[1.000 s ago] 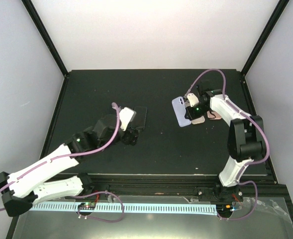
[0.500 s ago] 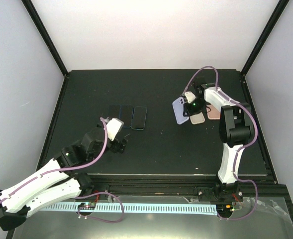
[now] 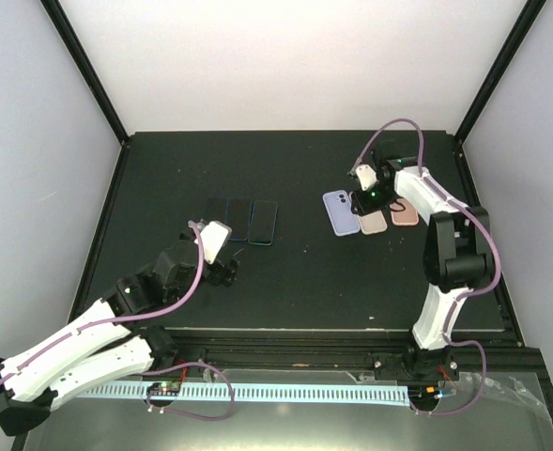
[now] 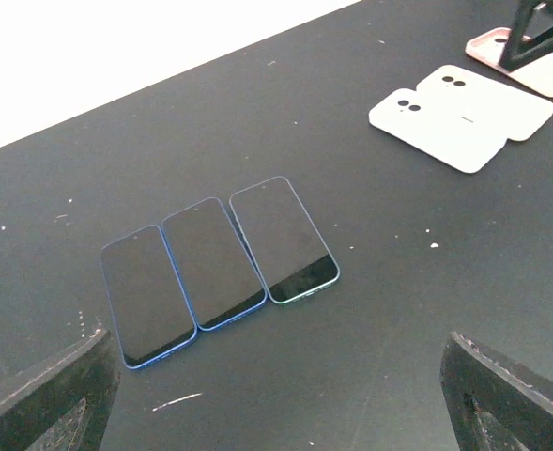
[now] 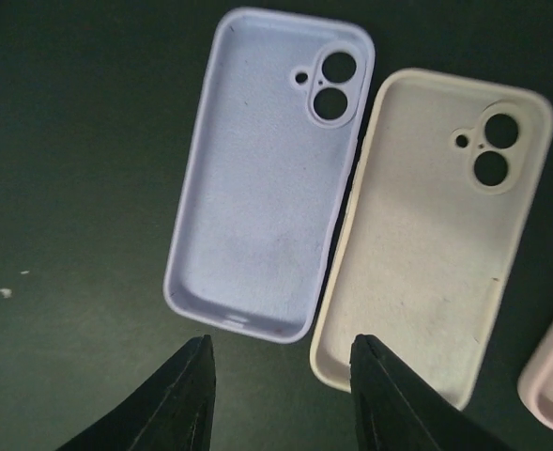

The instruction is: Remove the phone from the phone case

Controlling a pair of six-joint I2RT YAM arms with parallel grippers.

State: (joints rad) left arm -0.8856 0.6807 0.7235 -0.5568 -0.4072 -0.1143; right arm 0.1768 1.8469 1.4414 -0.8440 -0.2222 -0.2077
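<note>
The lilac case (image 5: 262,178) lies empty, hollow side up, mid-frame in the right wrist view, just beside an empty beige case (image 5: 426,235). Three bare phones (image 4: 215,263) lie in a row centre-left. The right claw (image 5: 281,357) and the left claw (image 4: 278,343) both have their fingers apart.

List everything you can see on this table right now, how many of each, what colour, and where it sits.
Phones: three, dark screens up, two blue-edged and one teal-edged, side by side left of centre.
Lavender case: one, empty, open side up, leftmost of the case row on the right.
Cream case: one, empty, open side up, right beside the lavender one.
Pink case: one, rightmost in that row.
Table: one, black.
Left gripper: one, black fingers, open and empty, on the near side of the phones.
Right gripper: one, black fingers, open and empty, over the near ends of the lavender and cream cases.
</note>
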